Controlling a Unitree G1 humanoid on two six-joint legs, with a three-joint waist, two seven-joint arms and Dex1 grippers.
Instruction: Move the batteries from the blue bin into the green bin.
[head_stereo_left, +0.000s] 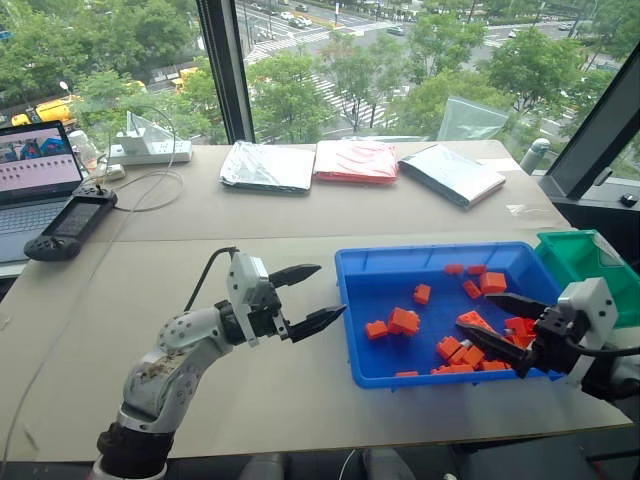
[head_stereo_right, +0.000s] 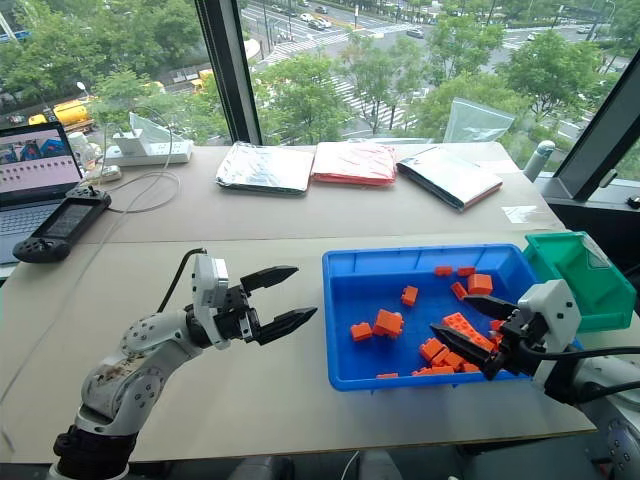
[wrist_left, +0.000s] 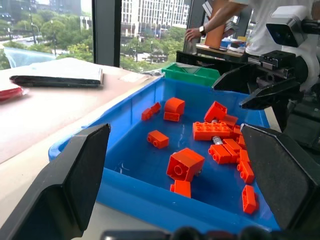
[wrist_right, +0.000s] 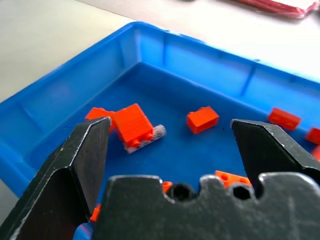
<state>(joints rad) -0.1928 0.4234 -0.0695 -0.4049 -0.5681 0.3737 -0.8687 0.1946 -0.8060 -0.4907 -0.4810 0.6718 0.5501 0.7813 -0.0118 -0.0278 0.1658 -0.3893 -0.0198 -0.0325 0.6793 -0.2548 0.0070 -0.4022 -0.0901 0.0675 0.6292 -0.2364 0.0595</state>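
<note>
The blue bin (head_stereo_left: 400, 275) lies on the table's right side and holds several orange bricks (head_stereo_left: 404, 320). In the right wrist view one battery (wrist_right: 158, 132), a small silvery cylinder, pokes out from under an orange brick on the bin's floor. Another silvery end (wrist_left: 217, 140) shows among the bricks. The green bin (head_stereo_left: 580, 258) stands just beyond the blue bin's far right corner. My left gripper (head_stereo_left: 330, 290) is open above the table, just left of the blue bin and pointing at it. Over the bin's near right corner my right gripper (head_stereo_left: 480, 315) is open, holding nothing.
A laptop (head_stereo_left: 35, 175), a black handheld controller (head_stereo_left: 70, 222) and a power strip (head_stereo_left: 150, 152) with cables sit at the back left. Two silver pouches (head_stereo_left: 268, 166) and a red one (head_stereo_left: 357, 160) lie along the window. A person's arm (wrist_left: 215, 20) shows behind the green bin.
</note>
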